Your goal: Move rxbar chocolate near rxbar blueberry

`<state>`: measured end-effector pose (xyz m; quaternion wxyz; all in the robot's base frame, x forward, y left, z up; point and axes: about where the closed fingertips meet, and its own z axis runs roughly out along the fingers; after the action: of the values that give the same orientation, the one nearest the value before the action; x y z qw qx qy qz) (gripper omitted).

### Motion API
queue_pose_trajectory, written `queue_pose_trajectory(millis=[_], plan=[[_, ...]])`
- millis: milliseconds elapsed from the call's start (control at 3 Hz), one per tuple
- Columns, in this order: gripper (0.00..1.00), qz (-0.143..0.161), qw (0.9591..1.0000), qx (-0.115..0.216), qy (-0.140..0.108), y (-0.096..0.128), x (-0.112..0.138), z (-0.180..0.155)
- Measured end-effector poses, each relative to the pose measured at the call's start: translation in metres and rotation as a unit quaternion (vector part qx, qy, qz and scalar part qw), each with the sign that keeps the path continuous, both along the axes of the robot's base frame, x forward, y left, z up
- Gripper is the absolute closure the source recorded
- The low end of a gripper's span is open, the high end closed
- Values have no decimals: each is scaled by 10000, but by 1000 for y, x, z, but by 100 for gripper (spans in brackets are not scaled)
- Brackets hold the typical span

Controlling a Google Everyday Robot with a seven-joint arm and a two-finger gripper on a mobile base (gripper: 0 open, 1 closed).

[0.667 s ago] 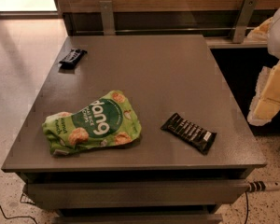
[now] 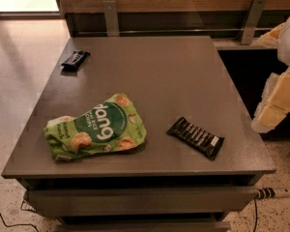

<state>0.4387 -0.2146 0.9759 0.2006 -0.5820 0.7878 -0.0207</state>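
The rxbar chocolate (image 2: 195, 137), a black bar with rows of white lettering, lies flat near the front right of the grey table (image 2: 164, 66). The rxbar blueberry (image 2: 76, 60), a dark bluish bar, lies at the far left corner of the table. My gripper (image 2: 279, 103) shows as a white and yellowish shape at the right edge of the view, off the table's right side. It is to the right of the chocolate bar and touches nothing on the table.
A green Dang snack bag (image 2: 94, 127) lies at the front left of the table, between the two bars. A wooden wall panel with metal brackets (image 2: 111, 16) runs behind the table. A cable (image 2: 273, 193) lies on the floor at the front right.
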Motion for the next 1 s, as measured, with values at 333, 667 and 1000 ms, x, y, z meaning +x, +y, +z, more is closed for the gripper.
queue_pose_trajectory(millis=[333, 667, 1000], plan=[[0, -427, 9945, 932, -206, -14, -5, -30], [0, -638, 9812, 1757, -474, -18, 0, -47], [0, -644, 9619, 2593, -576, -4, 4, -56]])
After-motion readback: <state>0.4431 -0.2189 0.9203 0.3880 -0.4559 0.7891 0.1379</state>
